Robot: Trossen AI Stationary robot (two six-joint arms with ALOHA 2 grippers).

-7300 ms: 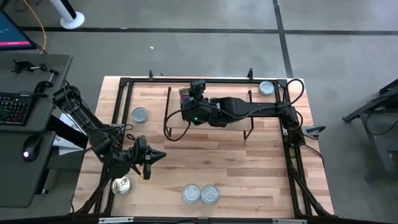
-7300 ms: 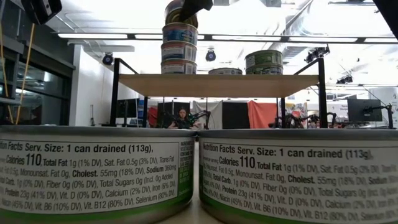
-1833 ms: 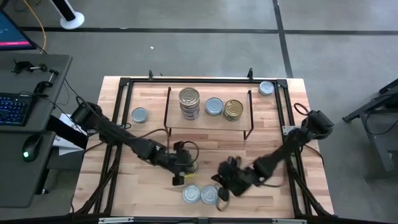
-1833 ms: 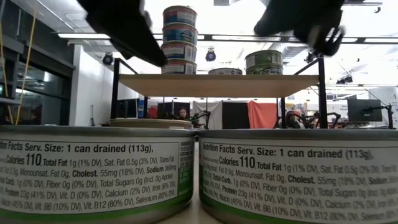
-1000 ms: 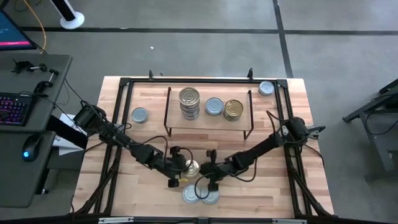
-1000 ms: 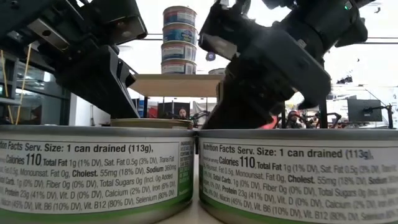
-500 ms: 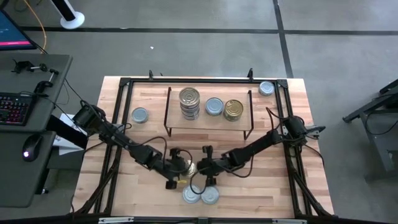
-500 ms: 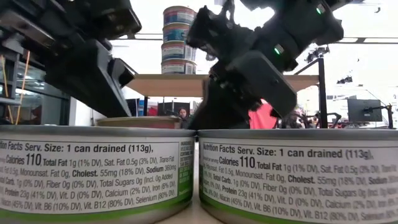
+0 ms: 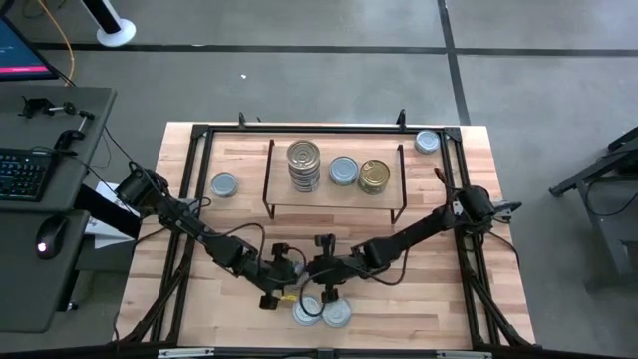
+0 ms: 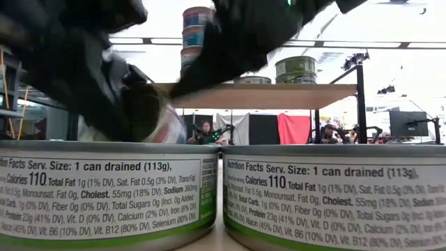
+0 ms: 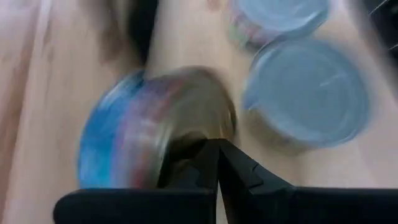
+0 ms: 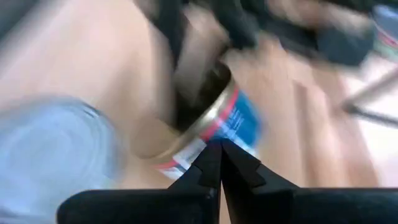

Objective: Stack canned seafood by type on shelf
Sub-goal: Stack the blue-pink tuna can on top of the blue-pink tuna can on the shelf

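A tin with a blue label and gold lid (image 11: 155, 137) stands tipped on its edge on the table in front of the shelf (image 9: 334, 196). It is between my two shut grippers: the left (image 9: 287, 276) on its left, the right (image 9: 312, 267) on its right. In the right wrist view its label (image 12: 233, 118) shows a red stripe. The low view shows it tilted (image 10: 153, 118) under both arms. On the shelf are a stack of tins (image 9: 304, 165), a pale tin (image 9: 343, 171) and a gold tin (image 9: 375, 176). My left gripper touches the tin's lid end at the gold rim (image 11: 202, 134) with its shut fingertips, slanting down from the table's left. The tin leans, one edge on the table. My right gripper sets its shut fingertips against the labelled side wall (image 12: 214, 134), slanting down from the table's right.
Two pale blue-silver tins (image 9: 308, 311) (image 9: 338, 314) sit side by side at the near edge, just in front of both grippers. Single tins lie at the left (image 9: 225, 184) and the far right corner (image 9: 428, 142). A black frame (image 9: 199, 130) runs around the table.
My right gripper has come down and gone toward the table's near edge, up against the blue-label tin, turning a good deal. My left gripper has moved down and toward the middle and turned a good deal. The tin, which lay flat on the table, has tipped up onto one edge between them.
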